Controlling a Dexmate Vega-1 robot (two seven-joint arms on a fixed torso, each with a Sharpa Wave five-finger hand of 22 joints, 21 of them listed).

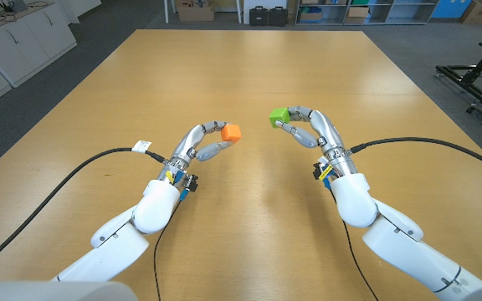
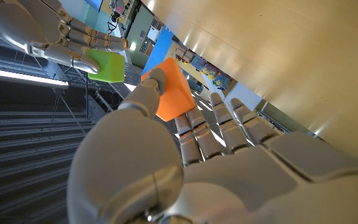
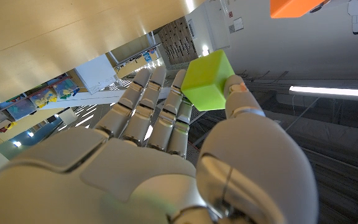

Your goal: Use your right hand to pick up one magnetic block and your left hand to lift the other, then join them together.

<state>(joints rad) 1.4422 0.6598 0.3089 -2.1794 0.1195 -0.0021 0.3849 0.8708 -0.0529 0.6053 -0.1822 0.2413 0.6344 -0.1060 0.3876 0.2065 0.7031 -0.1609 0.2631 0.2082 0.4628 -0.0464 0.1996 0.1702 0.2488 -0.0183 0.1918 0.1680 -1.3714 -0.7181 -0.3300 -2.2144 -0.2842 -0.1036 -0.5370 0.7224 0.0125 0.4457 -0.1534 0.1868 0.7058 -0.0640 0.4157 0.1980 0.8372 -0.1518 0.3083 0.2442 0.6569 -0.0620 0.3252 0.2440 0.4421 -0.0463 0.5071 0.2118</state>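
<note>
Left hand point(image 1: 197, 144) pinches the orange block point(image 1: 230, 132), right hand point(image 1: 312, 127) the green block point(image 1: 279, 116) (both lifted, apart); bring flat faces squarely together.

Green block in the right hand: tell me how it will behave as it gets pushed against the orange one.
The green block looks rigid, with flat faces and crisp edges, so it should not deform. The right robot hand holds it by the fingertips, so it may twist on contact. It seems light. Being magnetic, it may snap toward the orange block in the left robot hand.
</note>
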